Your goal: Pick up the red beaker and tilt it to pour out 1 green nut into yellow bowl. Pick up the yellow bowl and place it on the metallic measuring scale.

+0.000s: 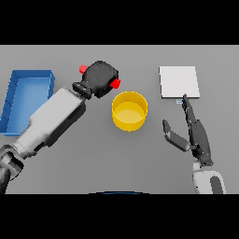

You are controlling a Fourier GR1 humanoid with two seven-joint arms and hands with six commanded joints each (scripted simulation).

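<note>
Head view: left hand [100,78] curled round the red beaker [115,83], only red bits visible at either side of the dark fingers, held just up-left of the round, smooth-walled yellow bowl [129,110]; no green nut visible, bowl seemingly bare inside. Right hand [196,133] idle right of the bowl, fingers straight and relaxed, holding nothing, fingertips nearly at the flat, pale square scale [179,81] up-right of the bowl; boxy blue bin [25,95] well left of it. Risks, by judgement: beaker mouth short of the bowl's rim, so a nut might drop onto the table; too steep a tilt might spill more than one.
</note>
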